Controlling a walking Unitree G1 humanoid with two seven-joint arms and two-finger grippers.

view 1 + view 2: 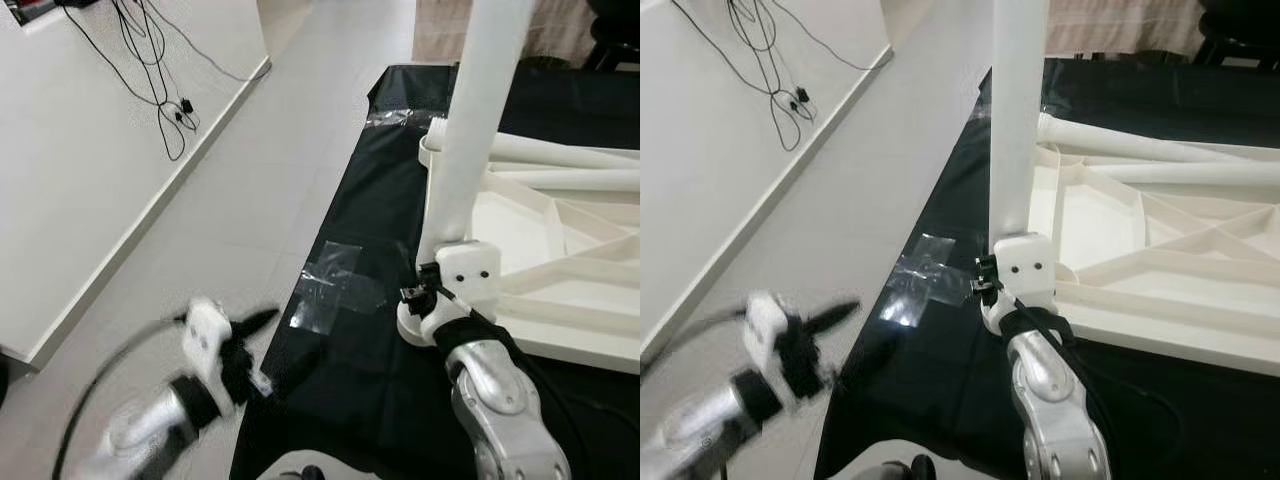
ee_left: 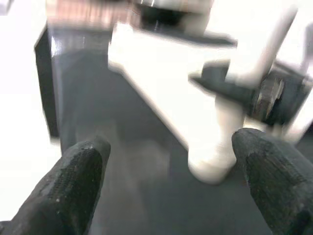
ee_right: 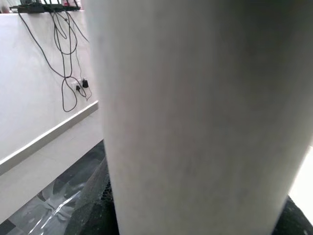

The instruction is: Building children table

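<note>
standing upright in the right pincer (image 1: 428,292), the table leg (image 1: 480,120).

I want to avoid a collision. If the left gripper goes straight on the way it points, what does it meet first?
Probably the foot of the white table leg on the black mat, straight before the open left gripper. Blur makes depth unsure.

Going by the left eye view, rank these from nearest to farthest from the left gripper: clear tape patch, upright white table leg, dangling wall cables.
From the left gripper:
1. Clear tape patch, on the black mat just ahead of it.
2. Upright white table leg, further right, held by the right gripper.
3. Wall cables, far ahead on the left.
</note>
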